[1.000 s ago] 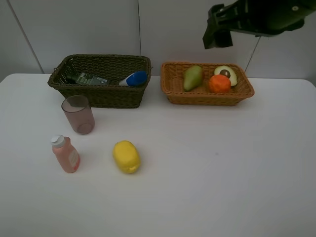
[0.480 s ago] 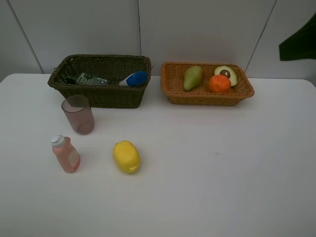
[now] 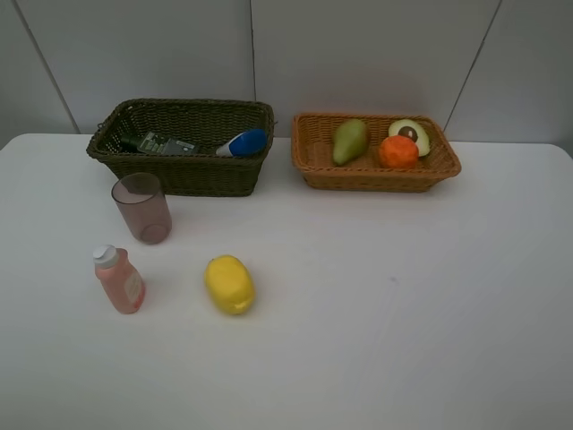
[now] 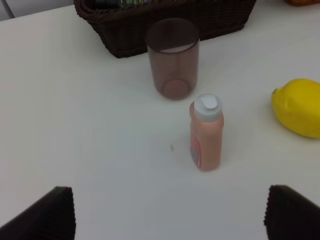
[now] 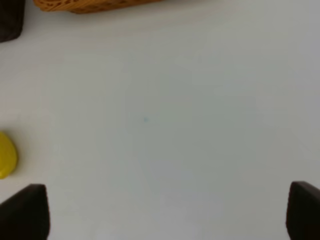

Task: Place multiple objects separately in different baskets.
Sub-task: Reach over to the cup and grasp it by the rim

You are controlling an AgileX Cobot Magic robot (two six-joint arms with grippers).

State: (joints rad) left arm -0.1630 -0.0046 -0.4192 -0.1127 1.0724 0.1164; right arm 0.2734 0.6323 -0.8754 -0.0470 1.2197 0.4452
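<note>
The left end effector (image 4: 172,212) hangs released, its fingers spread wide with nothing between them, and the pink bottle (image 4: 206,132) stands upright on the tabletop (image 3: 403,296) straight ahead of it, roughly centred in the gap, long axis vertical. The right end effector (image 5: 165,212) is equally open and empty over bare tabletop, so the left arm looks the nearer one for this bottle. Just beyond the bottle, apart from it, stands the pink cup (image 4: 172,57), upright and mouth up, between the bottle and the dark basket (image 4: 130,35); it would likely sit in a direct carry path. The lemon (image 4: 298,107) lies to the bottle's side, well clear. The dark basket holds the dark green bottle (image 3: 161,143) and the white blue-capped bottle (image 3: 242,142); the light basket (image 3: 376,179) holds the pear (image 3: 349,141), orange (image 3: 397,151) and avocado half (image 3: 411,134).
</note>
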